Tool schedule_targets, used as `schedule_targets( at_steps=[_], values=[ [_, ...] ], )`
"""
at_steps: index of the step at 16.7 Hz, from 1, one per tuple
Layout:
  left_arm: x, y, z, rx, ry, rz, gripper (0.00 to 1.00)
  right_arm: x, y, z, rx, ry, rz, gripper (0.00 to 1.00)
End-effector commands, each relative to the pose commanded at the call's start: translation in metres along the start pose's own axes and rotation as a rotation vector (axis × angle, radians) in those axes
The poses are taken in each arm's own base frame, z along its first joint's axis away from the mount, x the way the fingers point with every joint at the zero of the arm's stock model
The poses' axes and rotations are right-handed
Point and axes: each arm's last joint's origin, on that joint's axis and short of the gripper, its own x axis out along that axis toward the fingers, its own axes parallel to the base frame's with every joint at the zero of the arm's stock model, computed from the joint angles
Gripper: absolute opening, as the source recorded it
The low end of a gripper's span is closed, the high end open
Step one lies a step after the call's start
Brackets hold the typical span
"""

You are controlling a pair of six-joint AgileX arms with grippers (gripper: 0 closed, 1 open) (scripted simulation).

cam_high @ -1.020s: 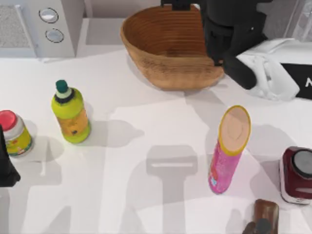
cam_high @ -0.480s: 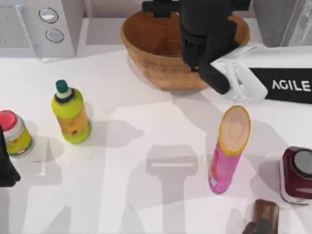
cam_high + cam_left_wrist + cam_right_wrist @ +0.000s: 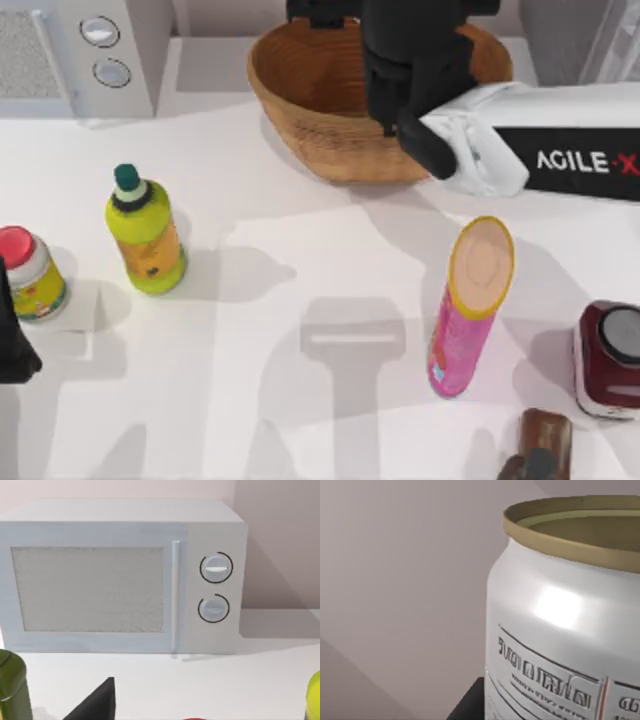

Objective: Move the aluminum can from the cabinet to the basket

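White table (image 3: 330, 290): aluminum can (image 3: 560, 630) above basket (image 3: 300, 90)

The basket (image 3: 320, 110) is brown ribbed wicker. Just in front of it stands a pink tube (image 3: 465, 325) with a yellow-rimmed lid; to its left, a yellow-green bottle (image 3: 146, 238) with a dark green cap. The aluminum can (image 3: 560, 630) is silver with printed lettering.

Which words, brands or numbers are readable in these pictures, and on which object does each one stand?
"AGILE-X": white and red letters on the black panel of the right arm, cut by the top view's edge.
The aluminum can: printed label lines, not legible.
Red-lidded jar: label too small to read.
Pink tube: print unreadable.
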Motion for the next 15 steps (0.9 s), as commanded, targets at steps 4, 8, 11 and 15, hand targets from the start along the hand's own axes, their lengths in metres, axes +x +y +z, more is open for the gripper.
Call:
schedule_targets(
  at_steps=[4, 8, 11, 15],
  values=[
    [0.0, 0.0, 0.0, 0.0, 0.0, 0.0, 1.0, 0.0, 0.0, 0.0, 0.0, 0.0, 0.0, 0.15],
    [0.0, 0.0, 0.0, 0.0, 0.0, 0.0, 1.0, 0.0, 0.0, 0.0, 0.0, 0.0, 0.0, 0.45],
    [0.0, 0.0, 0.0, 0.0, 0.0, 0.0, 1.0, 0.0, 0.0, 0.0, 0.0, 0.0, 0.0, 0.68],
    [0.0, 0.0, 0.0, 0.0, 0.0, 0.0, 1.0, 0.0, 0.0, 0.0, 0.0, 0.0, 0.0, 0.98]
  ],
)
